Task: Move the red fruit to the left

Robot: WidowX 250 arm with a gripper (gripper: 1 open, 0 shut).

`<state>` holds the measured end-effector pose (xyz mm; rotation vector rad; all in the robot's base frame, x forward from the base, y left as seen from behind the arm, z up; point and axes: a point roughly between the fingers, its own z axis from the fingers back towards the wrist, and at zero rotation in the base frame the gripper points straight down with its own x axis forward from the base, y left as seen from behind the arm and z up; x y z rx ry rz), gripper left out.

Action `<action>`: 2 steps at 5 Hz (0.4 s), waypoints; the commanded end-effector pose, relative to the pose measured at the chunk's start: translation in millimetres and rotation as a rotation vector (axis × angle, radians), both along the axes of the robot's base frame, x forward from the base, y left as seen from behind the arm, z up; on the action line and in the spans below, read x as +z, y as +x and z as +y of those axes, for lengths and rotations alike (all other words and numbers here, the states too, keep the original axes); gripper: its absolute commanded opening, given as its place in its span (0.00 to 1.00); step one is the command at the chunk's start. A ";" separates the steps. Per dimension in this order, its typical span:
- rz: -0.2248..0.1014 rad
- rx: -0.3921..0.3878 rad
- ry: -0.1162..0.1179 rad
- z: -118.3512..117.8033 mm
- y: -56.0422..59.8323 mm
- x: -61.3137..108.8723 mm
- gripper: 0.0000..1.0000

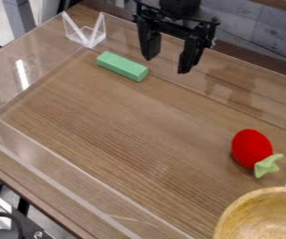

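Note:
The red fruit (251, 147) is a small bright red strawberry toy with a light green leafy cap, lying on the wooden table at the right side. My gripper (167, 56) hangs at the back centre, pointing down, its two black fingers spread open with nothing between them. It is well above and to the left of the fruit, not touching it.
A flat green rectangular block (123, 66) lies at the back, left of the gripper. A clear plastic wall (39, 56) rings the wooden table surface. The rim of a wooden bowl (264, 217) shows at the bottom right corner, just below the fruit.

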<state>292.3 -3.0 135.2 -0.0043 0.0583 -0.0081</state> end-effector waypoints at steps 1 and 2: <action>0.021 0.067 -0.008 -5.3 0.8 -5.2 1.00; 0.017 0.084 -0.024 -27.1 2.4 -9.3 1.00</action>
